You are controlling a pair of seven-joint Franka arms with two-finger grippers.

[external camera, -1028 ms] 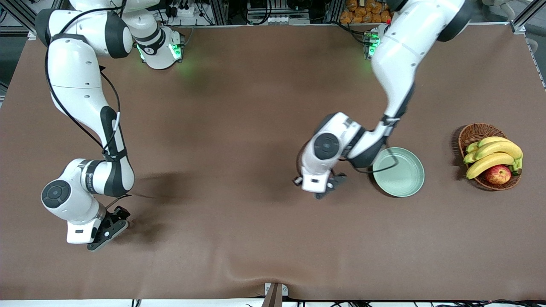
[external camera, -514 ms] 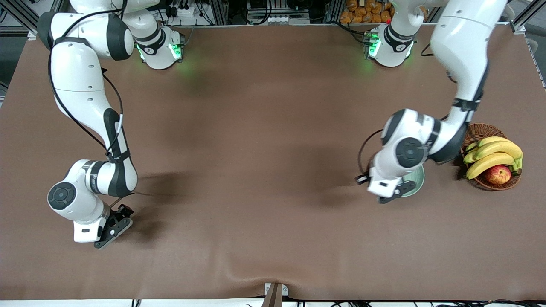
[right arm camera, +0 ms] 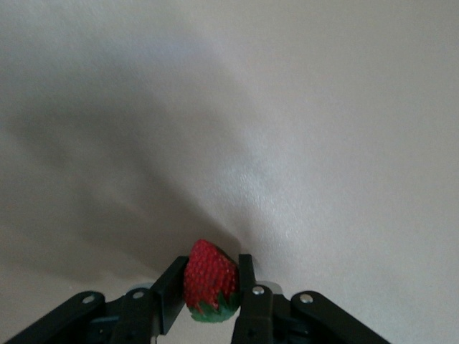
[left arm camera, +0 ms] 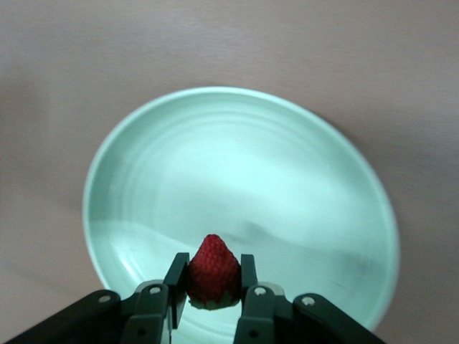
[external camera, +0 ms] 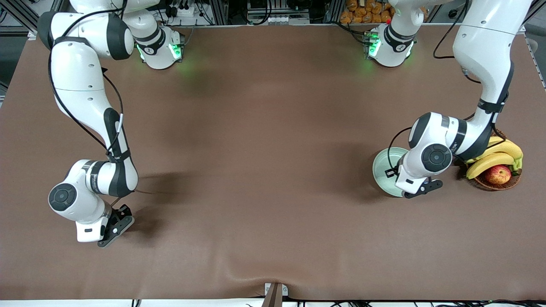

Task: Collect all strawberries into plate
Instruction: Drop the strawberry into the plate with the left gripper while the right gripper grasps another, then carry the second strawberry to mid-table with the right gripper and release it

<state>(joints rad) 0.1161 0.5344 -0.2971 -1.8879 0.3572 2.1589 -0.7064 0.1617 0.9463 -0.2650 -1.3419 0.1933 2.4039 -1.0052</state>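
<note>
My left gripper [external camera: 423, 189] hangs over the inside of the pale mint-green plate [external camera: 382, 167]. It is shut on a small red strawberry [left arm camera: 213, 276], which the left wrist view shows above the plate's [left arm camera: 237, 165] bare inside. My right gripper [external camera: 116, 225] is low over the table at the right arm's end, shut on a second strawberry [right arm camera: 210, 283] with a green top. No strawberry lies in the plate where it shows. A third strawberry is not in view.
A brown wicker basket [external camera: 482, 182] with bananas [external camera: 490, 160] and a red-yellow apple [external camera: 498, 174] stands beside the plate at the left arm's end. The left arm's wrist partly covers the plate and the basket. The brown table cover [external camera: 256, 170] has a wrinkle near the front edge.
My left gripper has swung from the table's middle toward the left arm's end and now hangs over the plate. My right gripper has shifted slightly and has now shut.
</note>
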